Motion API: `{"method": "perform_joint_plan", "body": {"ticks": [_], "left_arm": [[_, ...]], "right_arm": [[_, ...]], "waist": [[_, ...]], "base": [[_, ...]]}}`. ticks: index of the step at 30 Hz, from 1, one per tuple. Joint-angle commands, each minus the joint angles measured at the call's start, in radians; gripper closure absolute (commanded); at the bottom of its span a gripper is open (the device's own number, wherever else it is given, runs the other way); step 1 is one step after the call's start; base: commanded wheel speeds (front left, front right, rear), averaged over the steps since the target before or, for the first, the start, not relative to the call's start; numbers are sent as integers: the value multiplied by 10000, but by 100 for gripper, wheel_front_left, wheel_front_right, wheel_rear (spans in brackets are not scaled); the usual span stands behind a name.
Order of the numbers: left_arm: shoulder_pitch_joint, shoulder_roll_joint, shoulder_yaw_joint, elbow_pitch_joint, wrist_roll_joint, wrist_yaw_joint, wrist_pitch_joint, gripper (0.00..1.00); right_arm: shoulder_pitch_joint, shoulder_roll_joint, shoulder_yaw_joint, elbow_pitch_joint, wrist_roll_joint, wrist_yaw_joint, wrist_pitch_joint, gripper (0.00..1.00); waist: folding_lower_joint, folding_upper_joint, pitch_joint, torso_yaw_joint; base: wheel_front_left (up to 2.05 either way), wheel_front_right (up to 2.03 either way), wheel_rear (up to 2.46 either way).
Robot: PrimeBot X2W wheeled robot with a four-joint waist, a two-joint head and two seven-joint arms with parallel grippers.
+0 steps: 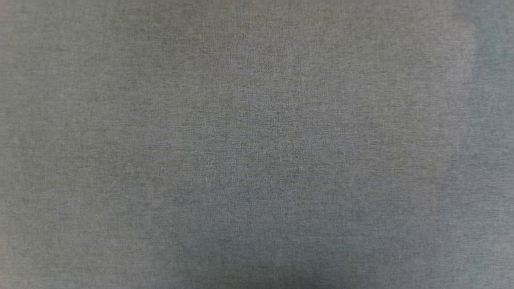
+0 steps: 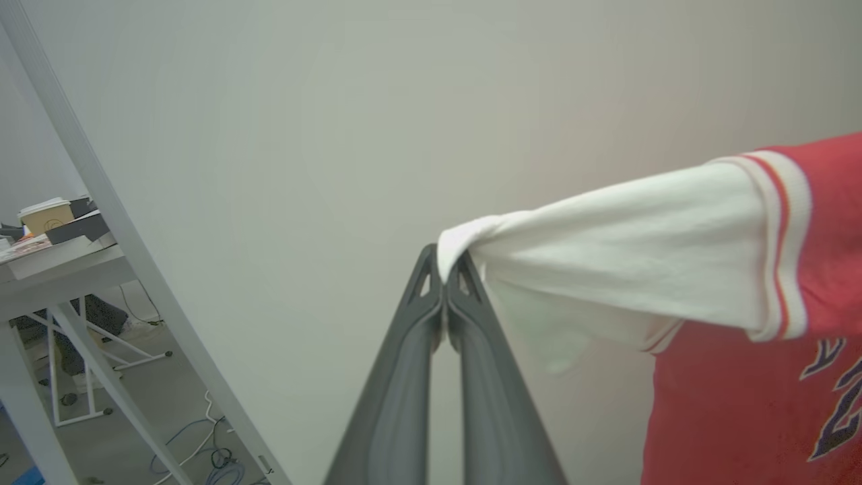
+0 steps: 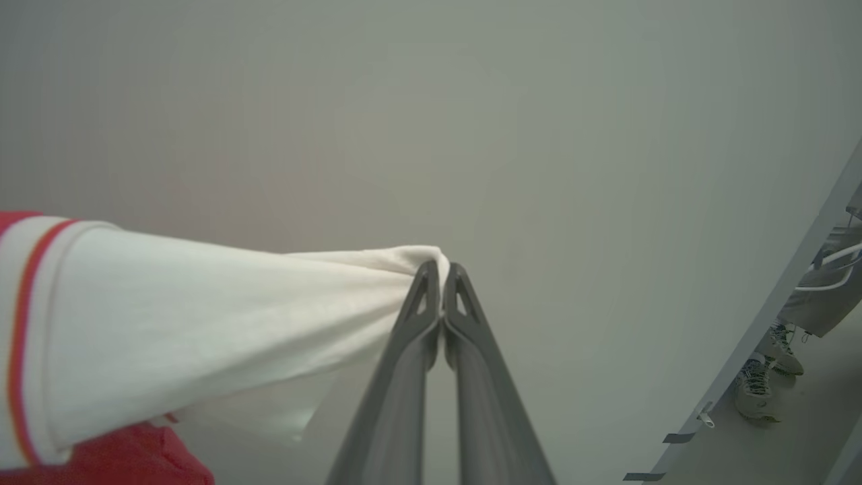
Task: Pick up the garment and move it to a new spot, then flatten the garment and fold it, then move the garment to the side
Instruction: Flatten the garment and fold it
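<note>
The garment (image 2: 741, 404) has a red body and white sleeves, with trim striped white and red and dark purple lettering outlined in white. The left claw (image 2: 443, 266) and the right claw (image 3: 441, 269) are both dark grey. The worktop (image 1: 257, 144) is a mottled, heathered grey. A paper cup (image 2: 46, 217) is brown with a white lid.

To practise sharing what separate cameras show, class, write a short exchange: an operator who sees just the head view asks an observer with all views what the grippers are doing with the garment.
Operator: Does anything hold the garment?
Observer: Yes, the left gripper is shut on the end of one white sleeve of the garment.
Operator: And the other arm?
Observer: The right gripper is shut on the end of the other white sleeve, pulled taut.
</note>
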Motion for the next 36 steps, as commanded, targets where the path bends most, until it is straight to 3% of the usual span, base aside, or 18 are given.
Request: {"method": "perform_joint_plan", "body": {"ticks": [1,9,19,25,36], "left_arm": [[20,-37,-82,228,-64,15,-273,100],[1623,-487,-895,1158,-767,13,-1352,100],[4958,-786,-1329,1595,-1493,21,-2111,100],[7537,-812,-1443,1626,-2137,162,-1816,100],[10731,-357,-1797,941,-2910,334,-471,100]], "right_arm": [[5,78,18,241,-48,-17,-223,100],[1514,420,511,1089,475,-17,-965,100],[4703,256,1038,1367,1611,-17,-968,100],[6975,64,1281,1402,2288,-17,-342,100],[9861,-338,1278,1070,3227,-17,602,100]], "waist": [[-3,0,317,34],[-3,0,-142,152],[-3,0,-1737,196],[-3,0,-2980,248],[-3,0,-4572,307]], "base": [[0,0,0],[0,0,0],[0,0,0],[0,0,0],[0,0,0]]}}
